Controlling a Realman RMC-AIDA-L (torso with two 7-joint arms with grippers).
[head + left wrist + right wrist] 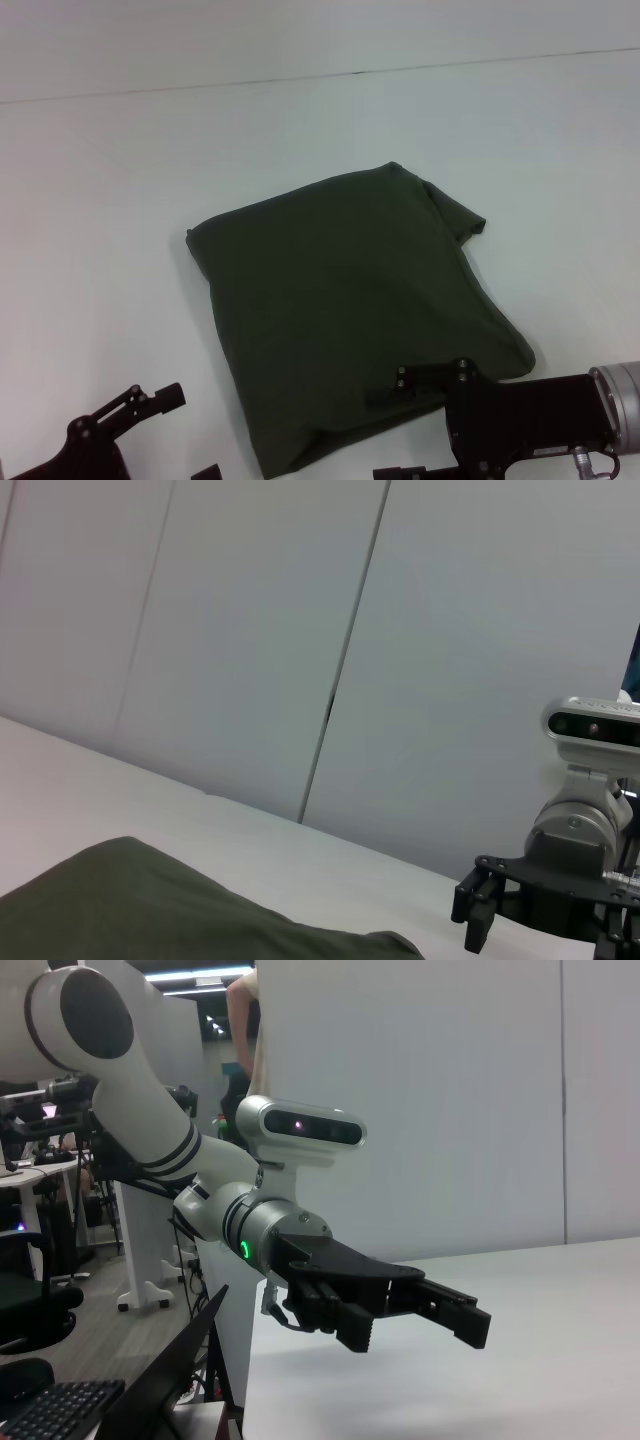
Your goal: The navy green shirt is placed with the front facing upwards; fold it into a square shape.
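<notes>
The navy green shirt lies folded into a rough square on the white table, plain side up, with a sleeve corner sticking out at its far right. No lettering shows. My right gripper is open at the shirt's near right edge, its upper finger over the cloth. My left gripper is open too, off the near left corner and apart from the shirt. The left wrist view shows a shirt edge and the right gripper. The right wrist view shows the left gripper above the table.
The table's far edge runs across the back. White wall panels stand behind it. Past the table's left edge are a desk, chairs and a keyboard.
</notes>
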